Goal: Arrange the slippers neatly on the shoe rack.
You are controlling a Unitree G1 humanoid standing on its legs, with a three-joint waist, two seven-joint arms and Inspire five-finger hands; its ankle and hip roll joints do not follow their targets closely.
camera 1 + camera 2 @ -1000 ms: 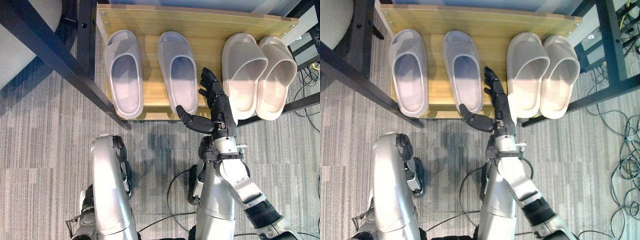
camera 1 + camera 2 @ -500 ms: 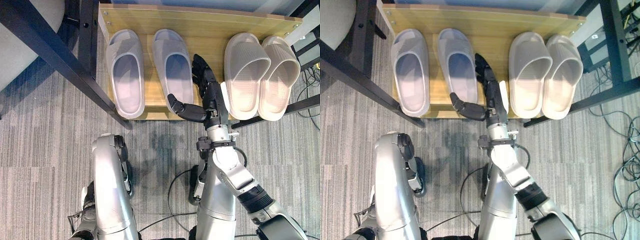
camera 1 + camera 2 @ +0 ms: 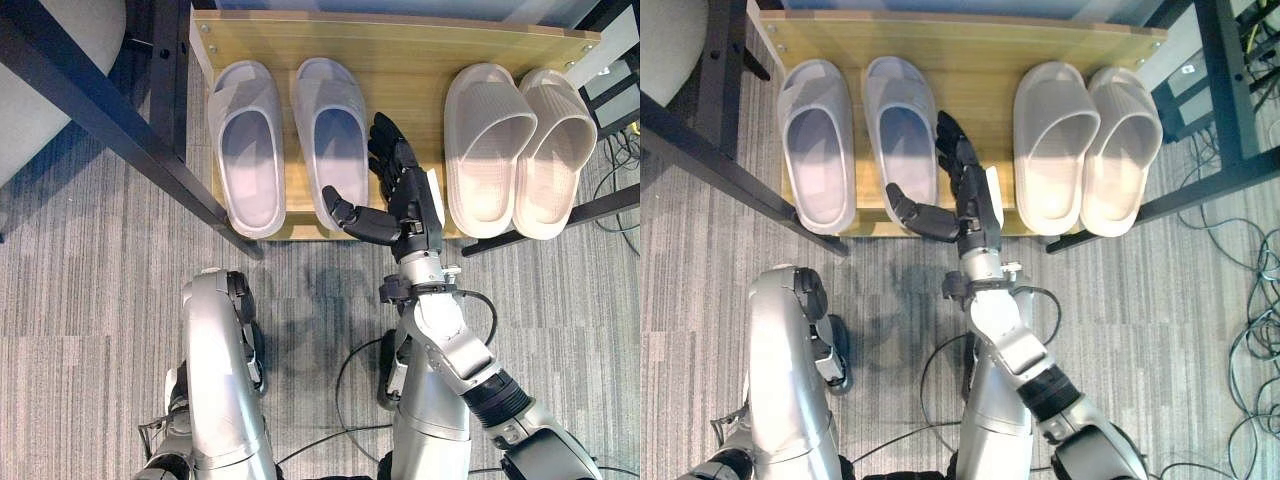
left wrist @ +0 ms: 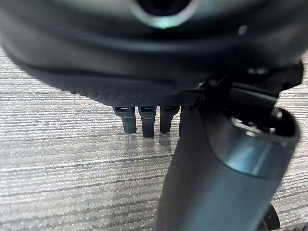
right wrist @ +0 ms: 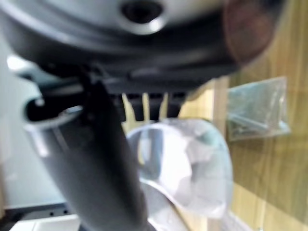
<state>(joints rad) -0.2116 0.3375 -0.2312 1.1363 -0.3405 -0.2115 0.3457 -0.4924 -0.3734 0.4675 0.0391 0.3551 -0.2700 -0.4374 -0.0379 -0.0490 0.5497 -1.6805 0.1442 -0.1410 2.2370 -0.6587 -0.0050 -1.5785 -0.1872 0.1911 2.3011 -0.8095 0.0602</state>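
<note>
Wooden rack: light wood shoe rack board [image 3: 400, 50] at 12 o'clock, on black metal legs [image 3: 100, 110].
Grey pair: two pale grey rubber slippers [image 3: 248, 150] side by side on the board's 10 o'clock part, nearly touching, toes toward 12.
Beige pair: two beige ribbed rubber slippers [image 3: 487, 145] at 2 o'clock, pressed together.
Right hand: dark right hand [image 3: 405, 200] flat between the pairs, fingers straight, thumb against the inner grey slipper's [image 3: 337, 140] heel.
Left hand: dark left hand [image 4: 144, 118] over grey striped carpet [image 4: 57, 159], fingers relaxed, holding nothing.
</note>
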